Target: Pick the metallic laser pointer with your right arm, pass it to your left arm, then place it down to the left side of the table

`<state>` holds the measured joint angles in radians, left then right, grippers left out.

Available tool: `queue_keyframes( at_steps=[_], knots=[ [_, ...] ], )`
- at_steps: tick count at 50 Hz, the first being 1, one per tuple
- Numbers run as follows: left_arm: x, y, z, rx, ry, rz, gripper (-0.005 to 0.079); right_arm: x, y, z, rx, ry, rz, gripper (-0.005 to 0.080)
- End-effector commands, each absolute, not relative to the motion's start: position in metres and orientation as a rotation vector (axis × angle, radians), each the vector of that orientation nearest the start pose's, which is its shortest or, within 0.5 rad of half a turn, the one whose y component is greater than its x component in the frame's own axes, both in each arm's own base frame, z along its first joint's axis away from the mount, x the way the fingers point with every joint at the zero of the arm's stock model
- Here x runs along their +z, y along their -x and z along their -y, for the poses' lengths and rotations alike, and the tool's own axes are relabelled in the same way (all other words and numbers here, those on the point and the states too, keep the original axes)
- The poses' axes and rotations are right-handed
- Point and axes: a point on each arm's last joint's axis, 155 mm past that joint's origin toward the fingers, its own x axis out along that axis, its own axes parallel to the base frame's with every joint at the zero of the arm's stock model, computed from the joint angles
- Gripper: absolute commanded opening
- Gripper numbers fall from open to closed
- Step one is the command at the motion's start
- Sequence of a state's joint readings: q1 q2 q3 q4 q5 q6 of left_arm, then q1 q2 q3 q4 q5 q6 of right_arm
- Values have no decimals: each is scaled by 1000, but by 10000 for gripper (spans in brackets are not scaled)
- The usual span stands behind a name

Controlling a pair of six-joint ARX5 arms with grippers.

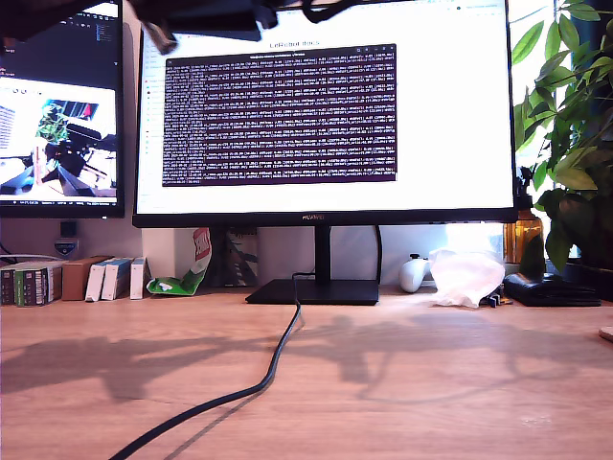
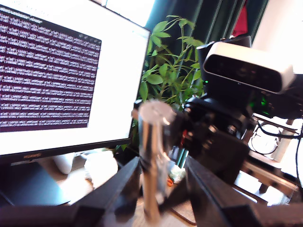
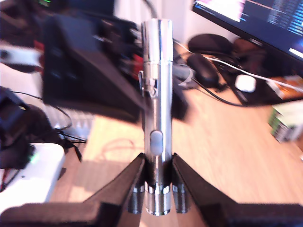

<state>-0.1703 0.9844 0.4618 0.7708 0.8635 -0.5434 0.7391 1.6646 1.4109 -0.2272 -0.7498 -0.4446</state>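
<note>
Broad bare table (image 1: 460,383) front, black cable (image 1: 273,369) snaking across its middle, monitor stand (image 1: 314,291), boxes (image 1: 67,280) and plant (image 1: 570,144) crowding the back edge

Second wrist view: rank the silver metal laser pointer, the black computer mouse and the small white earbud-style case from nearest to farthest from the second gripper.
1. Silver metal laser pointer: clamped upright in my second gripper.
2. Black computer mouse: on the wooden desk, well beyond the pointer.
3. Small white case: about as far as the mouse, under the monitor; too close to call against it.
</note>
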Motion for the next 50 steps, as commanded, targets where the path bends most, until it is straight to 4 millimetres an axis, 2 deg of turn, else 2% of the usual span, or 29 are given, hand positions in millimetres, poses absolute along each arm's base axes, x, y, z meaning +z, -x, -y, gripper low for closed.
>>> queue_keyframes(
  at_steps=[1, 5, 13, 24, 29, 35, 38, 45, 50],
  knots=[
    [300, -272, 189, -1062, 405, -37, 272, 276, -262, -419, 1565, 346, -169, -12],
    [300, -272, 189, -1061, 401, -37, 261, 279, -262, -420, 1564, 347, -149, -12],
    [295, -272, 190, -1061, 388, -52, 186, 281, -266, -420, 1554, 348, -133, -12],
    [292, -272, 190, -1062, 341, -38, -27, 281, -267, -419, 1551, 349, -134, -12],
    [294, -273, 190, -1060, 313, -16, -23, 280, -266, -419, 1552, 348, -143, 23],
    [302, -273, 190, -1063, 275, 18, -23, 274, -264, -417, 1555, 348, -177, 191],
    [306, -273, 190, -1064, 268, 30, -23, 270, -265, -416, 1549, 350, -202, 247],
    [313, -273, 190, -1068, 241, 52, -23, 253, -272, -408, 1488, 380, -286, 294],
    [309, -275, 191, -1063, 226, 35, -23, 243, -275, -401, 1459, 394, -342, 304]
  ],
)
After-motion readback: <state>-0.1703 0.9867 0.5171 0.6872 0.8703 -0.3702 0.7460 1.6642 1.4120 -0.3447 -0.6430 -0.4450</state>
